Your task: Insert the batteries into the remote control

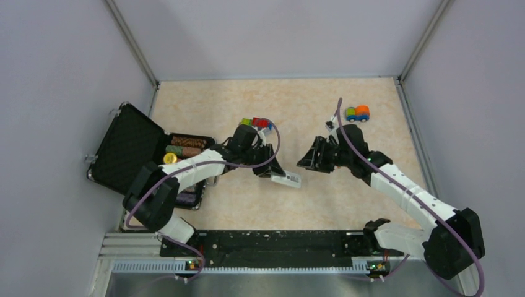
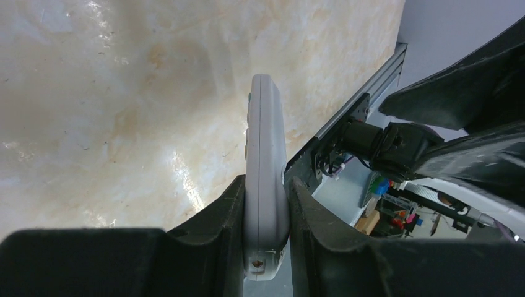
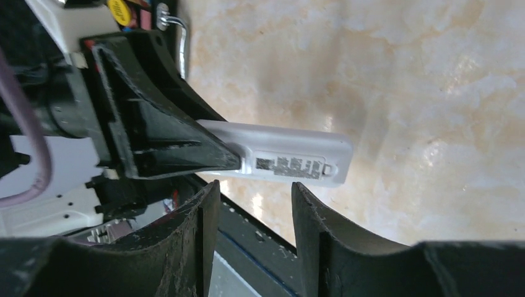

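My left gripper point(image 1: 270, 169) is shut on the white remote control point(image 1: 286, 179) and holds it edge-on above the table. In the left wrist view the remote point(image 2: 266, 154) stands pinched between both fingers. In the right wrist view the remote point(image 3: 291, 162) sticks out of the left gripper point(image 3: 161, 142) with its barcode label facing me. My right gripper point(image 1: 306, 163) is open and empty, its jaws point(image 3: 254, 192) just short of the remote's free end. The batteries are not in view.
An open black case point(image 1: 133, 148) with coloured rolls point(image 1: 186, 145) lies at the left. A multicoloured toy brick car point(image 1: 358, 113) stands at the back right. Coloured bricks point(image 1: 257, 122) sit behind the left gripper. A black rail point(image 1: 266, 241) runs along the near edge.
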Tool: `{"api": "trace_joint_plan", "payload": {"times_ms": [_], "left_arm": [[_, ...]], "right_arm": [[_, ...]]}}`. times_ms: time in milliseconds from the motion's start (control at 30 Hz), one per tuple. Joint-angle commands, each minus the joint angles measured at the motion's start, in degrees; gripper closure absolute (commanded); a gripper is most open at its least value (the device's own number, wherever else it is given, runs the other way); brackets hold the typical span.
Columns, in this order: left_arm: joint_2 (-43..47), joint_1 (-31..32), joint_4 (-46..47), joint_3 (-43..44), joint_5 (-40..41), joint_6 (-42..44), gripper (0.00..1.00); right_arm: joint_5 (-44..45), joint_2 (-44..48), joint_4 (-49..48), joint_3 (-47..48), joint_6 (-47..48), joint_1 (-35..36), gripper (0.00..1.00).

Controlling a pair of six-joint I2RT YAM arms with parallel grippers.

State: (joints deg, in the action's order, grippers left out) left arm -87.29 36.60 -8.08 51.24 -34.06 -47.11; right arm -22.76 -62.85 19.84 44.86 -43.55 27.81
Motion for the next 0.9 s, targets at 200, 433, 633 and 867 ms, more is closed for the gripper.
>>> {"api": "trace_joint_plan", "payload": {"times_ms": [200,433,633,867], "left_arm": [[-5.47,-0.03,5.05,-3.32,0.12,-4.2,1.0],[-7.54,-0.01,9.33,-6.83,0.59,-3.16,1.0],[-7.68,-0.04,8.79,-8.02,1.9,-2.55,1.0],[-8.04,-0.1,8.33,-8.97,2.95,-1.41,1.0]], "right_arm": [[0.34,-4.61,-5.24,-8.24,0.58,2.24,0.56],[-3.34,-9.12,-12.79,-11.61,0.65,2.94,0.66],[-3.2,-11.41,-16.28,-13.48,-0.73,3.54,0.66],[-1.98,-12.83,-19.29,-15.23,-1.77,3.49,0.63]]}}
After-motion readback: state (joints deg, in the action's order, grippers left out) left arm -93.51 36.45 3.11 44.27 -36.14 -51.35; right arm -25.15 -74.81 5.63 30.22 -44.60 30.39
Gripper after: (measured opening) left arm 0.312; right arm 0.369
